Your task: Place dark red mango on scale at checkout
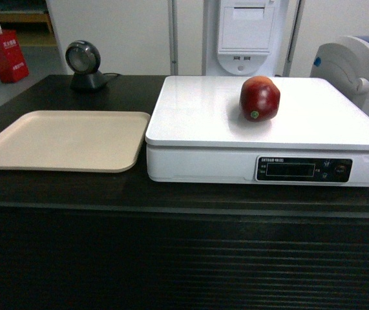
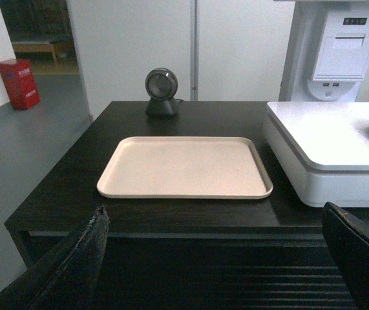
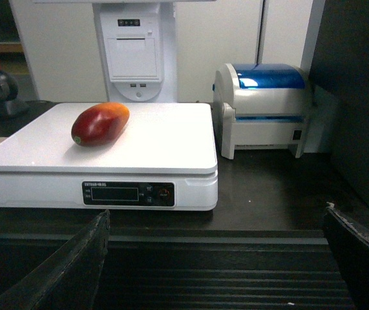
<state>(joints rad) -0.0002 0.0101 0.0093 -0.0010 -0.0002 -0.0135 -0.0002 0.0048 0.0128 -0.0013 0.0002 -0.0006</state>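
Head view: the dark red mango (image 1: 260,98) lies on the scale (image 1: 197,116), near the platform's middle, stem spot facing forward. The scale occupies the right half of the checkout (image 1: 61,187); its display strip (image 1: 304,169) faces the front edge. A beige tray (image 1: 64,140) sits just beside the scale's left edge, and a round scanner (image 1: 84,64) stands at the rear left. Neither of my claws appears here.

Left wrist view: my left claw (image 2: 220,258) stands wide, its two dark fingertips (image 2: 74,265) well apart, holding nothing, in front of the counter's ribbed front.

Right wrist view: my right claw (image 3: 220,258) is likewise spread wide and empty. The mango rests left of the platform's centre; a white-and-blue printer (image 3: 265,110) stands just right of the scale.
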